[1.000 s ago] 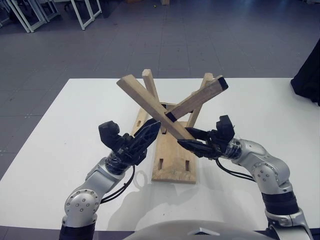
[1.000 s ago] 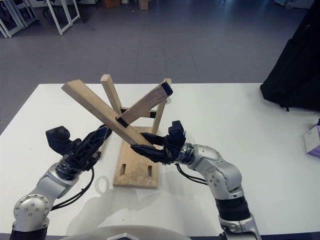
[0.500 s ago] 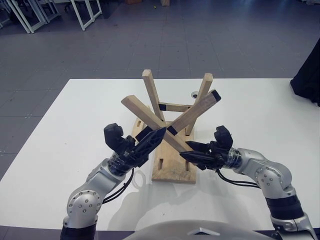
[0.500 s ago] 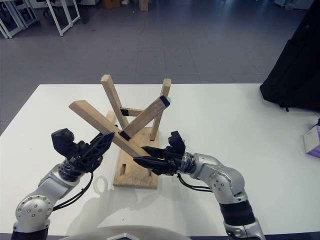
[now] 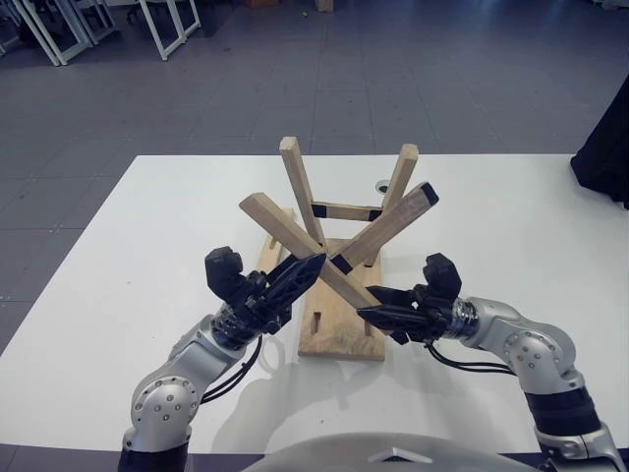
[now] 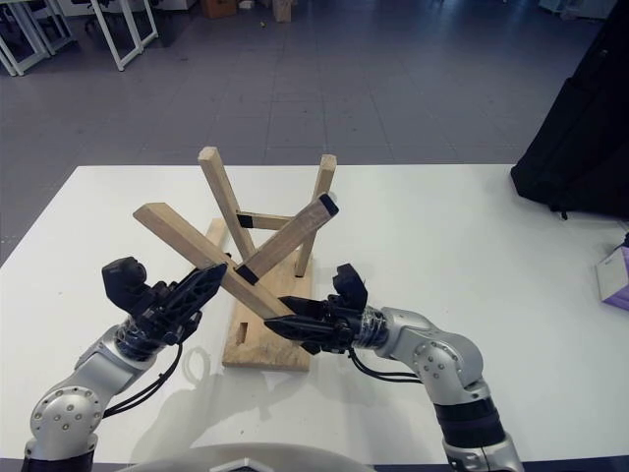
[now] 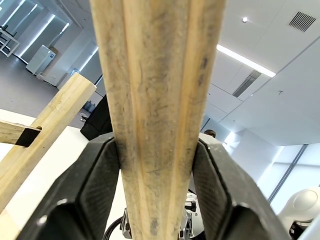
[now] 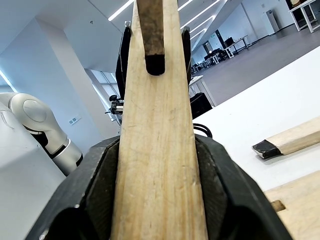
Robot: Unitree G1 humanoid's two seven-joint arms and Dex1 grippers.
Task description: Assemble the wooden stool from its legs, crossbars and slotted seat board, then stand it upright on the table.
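One slotted seat board [image 5: 339,336] lies flat on the counter [image 5: 118,256] with two upright legs [image 5: 295,182] and one crossbar [image 5: 346,210] at its far end, while one leg with a crossbar joined to it hangs above, the left claw [image 5: 300,270] clenched on the leg, the right claw [image 5: 378,310] on the same leg.

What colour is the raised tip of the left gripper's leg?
Pale wood; best in left eye view.
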